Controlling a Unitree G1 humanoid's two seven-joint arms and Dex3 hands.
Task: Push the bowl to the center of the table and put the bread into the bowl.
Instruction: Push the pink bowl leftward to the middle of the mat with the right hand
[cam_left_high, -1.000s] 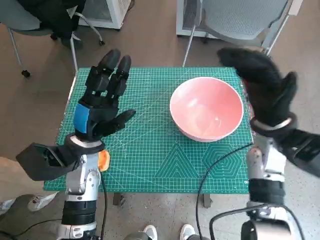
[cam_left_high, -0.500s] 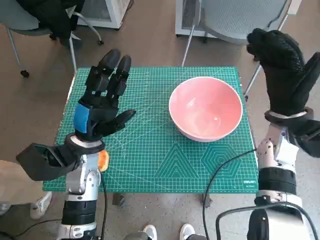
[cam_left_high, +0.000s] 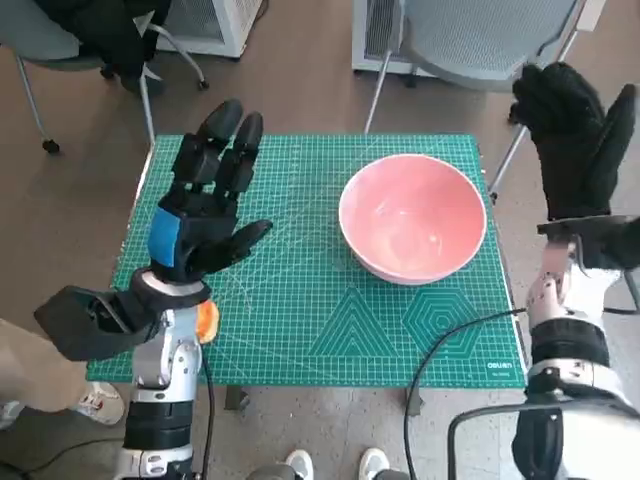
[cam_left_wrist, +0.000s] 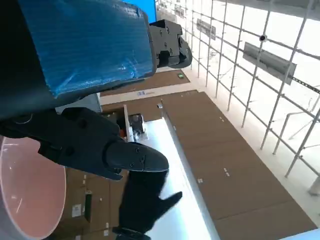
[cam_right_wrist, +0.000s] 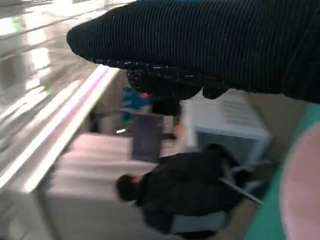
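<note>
The pink bowl (cam_left_high: 413, 215) stands upright on the right half of the green cutting mat (cam_left_high: 300, 300); its rim also shows in the left wrist view (cam_left_wrist: 30, 195) and the right wrist view (cam_right_wrist: 306, 190). A small orange piece, apparently the bread (cam_left_high: 208, 320), lies at the mat's front left, mostly hidden behind my left wrist. My left hand (cam_left_high: 205, 205) hovers over the mat's left side, fingers spread, holding nothing. My gloved right hand (cam_left_high: 575, 140) is raised beyond the table's right edge, apart from the bowl, fingers extended and empty; it also shows in the left wrist view (cam_left_wrist: 142, 200).
A grey chair (cam_left_high: 470, 40) stands behind the table, and another chair (cam_left_high: 90, 40) with dark clothing is at the back left. A black cable (cam_left_high: 440, 340) crosses the mat's front right. A person (cam_right_wrist: 185, 195) in dark clothes sits in the right wrist view.
My right hand has swung from above the bowl's far right rim out to the right, past the table's edge. The bowl and my left hand have stayed put.
</note>
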